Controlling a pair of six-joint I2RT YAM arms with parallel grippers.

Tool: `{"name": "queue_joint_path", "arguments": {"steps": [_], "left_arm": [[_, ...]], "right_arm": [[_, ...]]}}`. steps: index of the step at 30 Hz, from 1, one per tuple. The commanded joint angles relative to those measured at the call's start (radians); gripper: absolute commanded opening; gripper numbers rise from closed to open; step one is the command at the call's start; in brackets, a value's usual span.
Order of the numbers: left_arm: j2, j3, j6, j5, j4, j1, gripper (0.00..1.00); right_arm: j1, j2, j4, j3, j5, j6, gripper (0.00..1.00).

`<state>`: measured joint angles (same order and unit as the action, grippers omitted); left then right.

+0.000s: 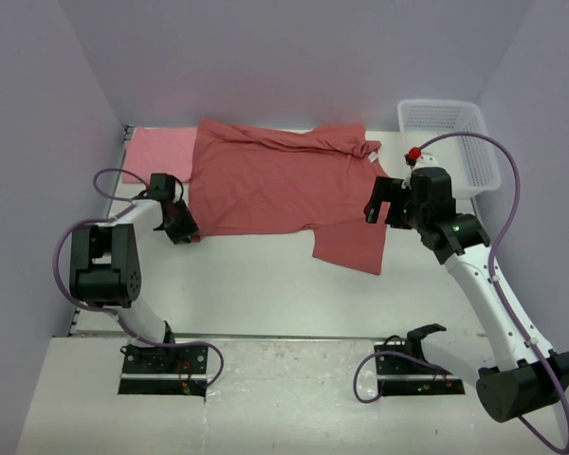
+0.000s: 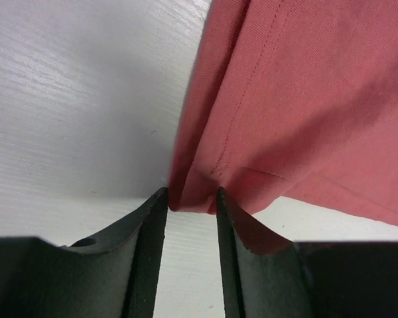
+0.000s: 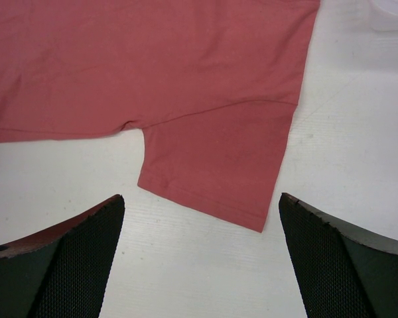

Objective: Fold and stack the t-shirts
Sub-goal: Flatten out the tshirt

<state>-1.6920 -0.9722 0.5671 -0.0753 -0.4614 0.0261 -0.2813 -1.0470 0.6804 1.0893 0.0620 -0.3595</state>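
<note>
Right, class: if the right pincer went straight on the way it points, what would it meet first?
The right pincer, open, would likely meet the sleeve of the brick-red t-shirt, flat on the table ahead; depth is unclear.

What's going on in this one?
The brick-red t-shirt lies spread out, unfolded, on the table. The left end effector is pinched on the shirt's near-left corner. The right end effector hangs open above the sleeve, gripping nothing. The pink t-shirt lies at the far left, beside the red one.
</note>
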Motion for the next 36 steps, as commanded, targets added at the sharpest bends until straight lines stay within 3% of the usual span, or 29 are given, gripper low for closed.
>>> {"name": "queue_joint_path", "arguments": {"steps": [1, 8, 11, 12, 18, 25, 29, 36], "left_arm": [[-0.035, 0.023, 0.022, -0.027, -0.033, -0.006, 0.36], [-0.083, -0.036, 0.024, 0.019, -0.036, -0.003, 0.24], [-0.058, -0.045, 0.030, 0.046, -0.042, -0.002, 0.01], [-0.046, -0.043, 0.034, 0.052, -0.049, -0.003, 0.00], [0.118, 0.015, 0.040, 0.121, -0.077, -0.003, 0.00], [0.293, 0.050, 0.014, 0.160, -0.108, -0.005, 0.00], [0.350, 0.067, 0.013, 0.157, -0.111, -0.006, 0.00], [0.382, 0.116, 0.025, 0.152, -0.085, -0.009, 0.00]], "right_arm": [[-0.004, 0.016, -0.010, 0.032, 0.025, -0.012, 0.99], [-0.002, 0.033, 0.004, 0.024, 0.018, -0.015, 0.99], [-0.004, 0.035, 0.002, 0.004, 0.016, -0.029, 0.99], [-0.004, 0.035, 0.004, -0.003, 0.018, -0.036, 0.99], [-0.006, 0.031, 0.002, -0.094, 0.071, -0.199, 0.99], [-0.004, 0.222, -0.177, -0.407, 0.100, -0.544, 0.98], [-0.004, 0.177, -0.133, -0.423, 0.125, -0.617, 0.99], [0.024, 0.044, -0.228, -0.535, 0.042, -0.711, 0.98]]}}
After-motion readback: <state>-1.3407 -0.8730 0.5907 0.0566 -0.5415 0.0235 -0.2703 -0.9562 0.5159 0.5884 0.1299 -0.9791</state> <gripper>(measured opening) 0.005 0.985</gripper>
